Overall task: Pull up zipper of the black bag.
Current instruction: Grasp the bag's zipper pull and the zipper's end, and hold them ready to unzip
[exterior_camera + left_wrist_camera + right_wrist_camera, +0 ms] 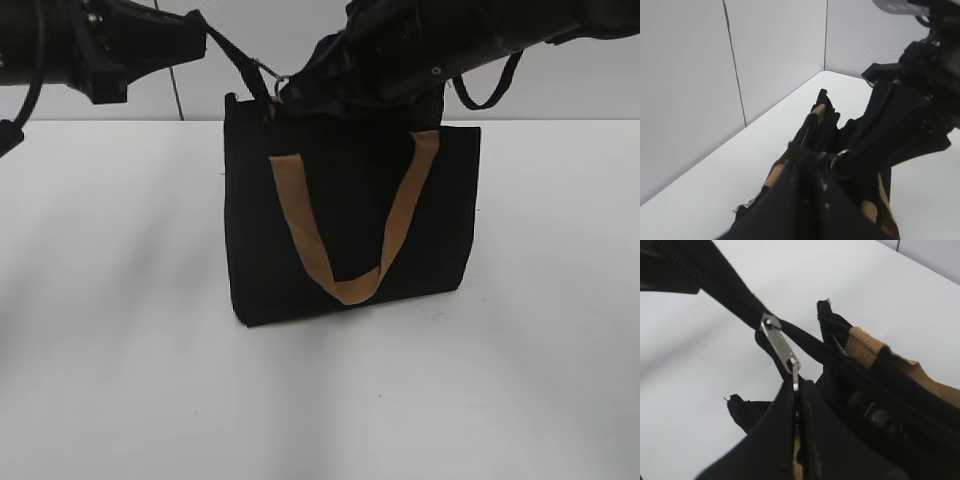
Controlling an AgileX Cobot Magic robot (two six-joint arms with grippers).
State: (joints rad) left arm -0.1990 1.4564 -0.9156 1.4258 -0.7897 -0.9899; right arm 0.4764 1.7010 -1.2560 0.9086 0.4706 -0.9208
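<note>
Standing on the white table (120,380) nearest the exterior camera, the black bag (340,210) is sitting upright, its front tan handle (345,285) hanging down the near face in a long loop. Just above, along the bag's top edge toward its left corner, the zipper (262,85) tape is being stretched up and to the left as a taut black strip, with the silver pull tab (281,82) showing at the point where the strip meets the bag.

The right gripper (300,100) is reaching across from the upper right and is holding the pull tab near that left corner. In the right wrist view its two dark fingers (770,440) are lying nearly closed against each other, pinching the ring end of the silver pull tab (782,350), while the zipper (730,295) tape is running away up and left and the tan webbing (865,347) is lying inside the bag mouth beyond.

The left gripper (195,35) is hanging at the upper left, and the far end of the tape is disappearing into its tip; its fingers are drawn together on that tape. In the left wrist view the bag (820,125) is lying beyond them, with the wall panels (690,75) rising behind the table.
</note>
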